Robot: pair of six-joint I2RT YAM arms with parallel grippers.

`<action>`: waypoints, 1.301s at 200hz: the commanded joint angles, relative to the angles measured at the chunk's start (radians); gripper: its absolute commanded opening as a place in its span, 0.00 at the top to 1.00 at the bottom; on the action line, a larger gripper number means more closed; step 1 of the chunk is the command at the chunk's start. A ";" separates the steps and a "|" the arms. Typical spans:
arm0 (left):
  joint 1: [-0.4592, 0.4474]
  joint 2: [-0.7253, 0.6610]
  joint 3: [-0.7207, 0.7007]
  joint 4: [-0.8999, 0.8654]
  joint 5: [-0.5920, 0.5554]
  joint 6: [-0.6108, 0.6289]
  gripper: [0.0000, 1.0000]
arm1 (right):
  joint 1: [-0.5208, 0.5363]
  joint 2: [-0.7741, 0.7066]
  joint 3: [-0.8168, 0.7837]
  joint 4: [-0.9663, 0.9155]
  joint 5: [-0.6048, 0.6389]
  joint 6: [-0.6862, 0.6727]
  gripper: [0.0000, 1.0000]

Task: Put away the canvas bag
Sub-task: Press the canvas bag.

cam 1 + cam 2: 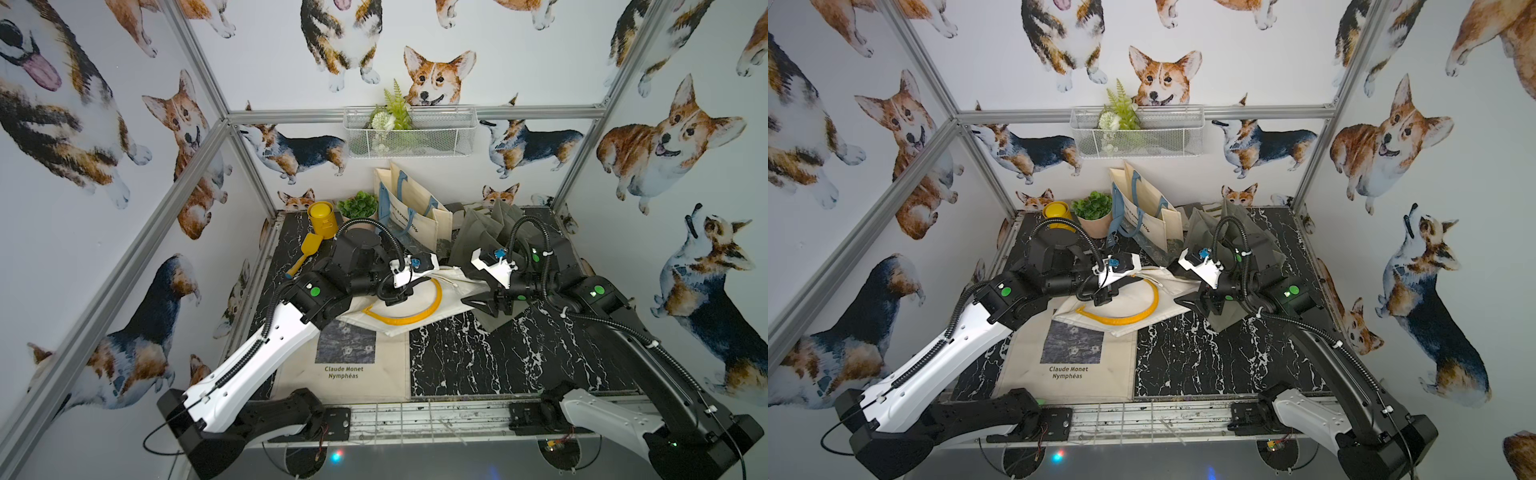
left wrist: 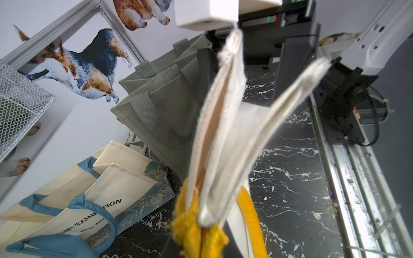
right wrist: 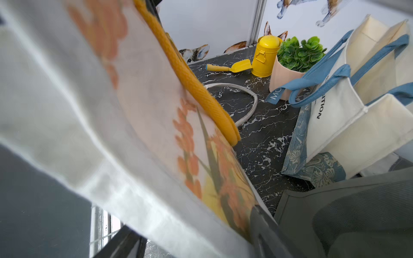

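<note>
The canvas bag is white with a yellow handle. It lies bunched and partly lifted at the middle of the table in both top views. My left gripper is shut on its top edge, where the yellow handle meets the white cloth. My right gripper stands open at the bag's right end. Its fingers are wide apart, and the bag's printed cloth hangs loose between them.
A second cream bag printed "Claude Monet" lies flat at the front. Grey bags stand at the back right, blue-handled bags at the back. A yellow can, scoop, potted plant and wall basket are behind.
</note>
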 commanded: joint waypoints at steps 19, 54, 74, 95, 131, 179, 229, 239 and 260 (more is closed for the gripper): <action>0.075 -0.070 -0.077 0.264 0.190 -0.137 1.00 | -0.044 -0.026 -0.014 0.071 -0.094 0.020 0.29; 0.140 -0.104 -0.128 0.354 0.239 -0.213 1.00 | -0.060 -0.031 -0.030 0.095 -0.137 0.043 0.54; 0.157 -0.113 -0.142 0.369 0.236 -0.216 1.00 | -0.063 -0.030 -0.028 0.104 -0.154 0.054 0.76; 0.172 -0.124 -0.170 0.402 0.213 -0.222 1.00 | -0.063 -0.025 -0.020 0.106 -0.153 0.058 1.00; 0.174 -0.133 -0.151 0.248 0.133 -0.107 0.35 | -0.064 -0.005 0.071 -0.020 -0.105 0.008 1.00; 0.094 -0.158 -0.003 0.032 -0.078 0.120 0.13 | -0.062 0.141 0.345 -0.386 -0.020 -0.099 1.00; -0.025 -0.059 0.192 -0.148 -0.214 0.346 0.11 | -0.047 0.195 0.425 -0.492 0.037 -0.129 1.00; -0.050 -0.021 0.229 -0.170 -0.227 0.382 0.11 | -0.038 0.200 0.428 -0.499 0.054 -0.132 1.00; -0.099 0.068 0.314 -0.228 -0.248 0.417 0.09 | -0.005 0.214 0.437 -0.524 0.141 -0.152 1.00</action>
